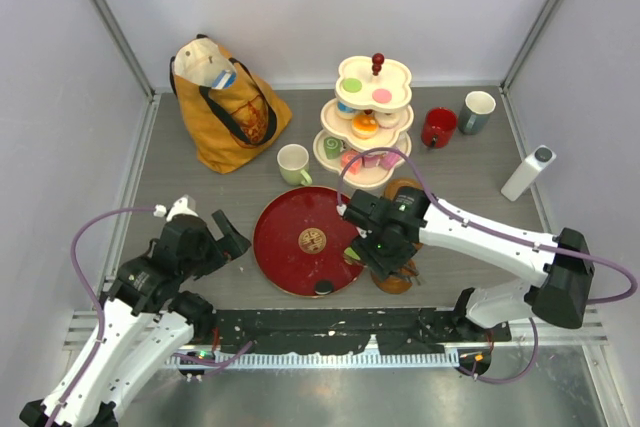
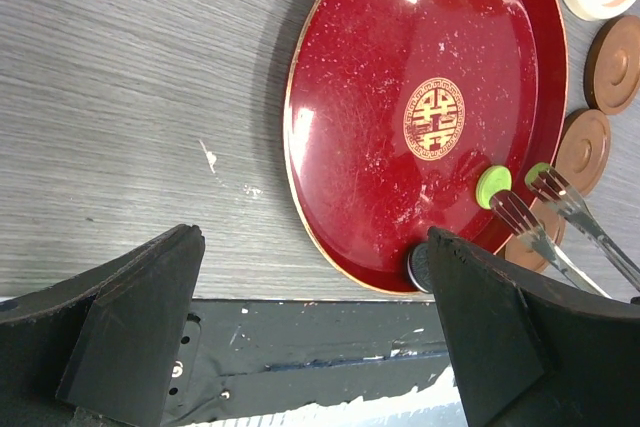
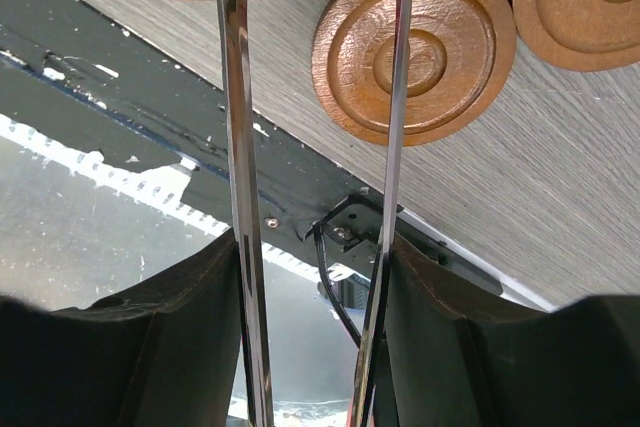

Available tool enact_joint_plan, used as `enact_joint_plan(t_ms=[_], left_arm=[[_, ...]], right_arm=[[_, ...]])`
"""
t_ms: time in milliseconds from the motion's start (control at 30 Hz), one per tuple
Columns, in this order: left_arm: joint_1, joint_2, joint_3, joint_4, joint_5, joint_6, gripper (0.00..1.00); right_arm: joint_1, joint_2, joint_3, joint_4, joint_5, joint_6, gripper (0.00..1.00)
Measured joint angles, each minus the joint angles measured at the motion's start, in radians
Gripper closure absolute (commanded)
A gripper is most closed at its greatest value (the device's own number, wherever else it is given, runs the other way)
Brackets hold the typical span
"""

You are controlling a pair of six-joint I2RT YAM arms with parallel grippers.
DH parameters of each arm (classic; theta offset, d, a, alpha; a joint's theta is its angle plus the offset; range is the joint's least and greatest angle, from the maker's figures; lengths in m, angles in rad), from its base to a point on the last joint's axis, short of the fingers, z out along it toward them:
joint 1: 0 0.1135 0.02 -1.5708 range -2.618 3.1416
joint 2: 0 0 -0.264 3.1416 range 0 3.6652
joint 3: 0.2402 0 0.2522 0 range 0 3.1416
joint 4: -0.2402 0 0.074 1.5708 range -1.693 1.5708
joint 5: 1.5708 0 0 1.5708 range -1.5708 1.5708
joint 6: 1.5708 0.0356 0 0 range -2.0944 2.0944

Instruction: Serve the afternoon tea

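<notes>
**1. Location of items**
- Most pastries (image 1: 365,125) sit on the 3 tiers of the stand (image 1: 400,72) at the far middle of the table (image 1: 200,197).
- 1 small green pastry (image 2: 492,185) lies on the tray (image 1: 285,247), close to its right rim. A dark round piece sits at the near rim; its kind cannot be told.
- The pale green mug (image 1: 293,163) stands just left of the stand. The red mug (image 1: 438,127) and grey-blue mug (image 1: 478,110) stand to the right of the stand.

**2. Gripper state**
- Right gripper (image 1: 375,247): fingers clamped on the 2 arms of the metal tongs (image 3: 237,127), squeezing them partway. The tong tips reach the right rim of the tray, just beside the green pastry. Whether they touch it cannot be told.
- Left gripper (image 2: 312,247): fingers fully apart, holding nothing, hovering left of the tray.

**3. Handling, pastries**
- They are probably light, rigid and smooth, so they are likely to slip or roll if pinched off-centre.
- Take hold across the widest part, with 1 tong tip on each side and low on the body.
- Squeeze gently. The thin tong arms flex, and too much force may flick the piece out.

**4. Handling, mugs**
- They appear rigid and heavier than the pastries, and will probably tip if pushed near the top.
- Tongs are poorly suited to them. Grip the wall at the rim with bare fingers, 1 inside and 1 outside.
- The wooden coasters (image 3: 415,47) lie right of the tray, which suggests 1 mug per coaster.
</notes>
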Motion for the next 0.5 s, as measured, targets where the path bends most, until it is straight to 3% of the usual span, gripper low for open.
enact_joint_plan(t_ms=[500], left_arm=[[0.000,0.001,-0.002,0.003,0.000,0.016,0.00]], right_arm=[[0.011,0.080,0.002,0.005,0.018,-0.019,0.42]])
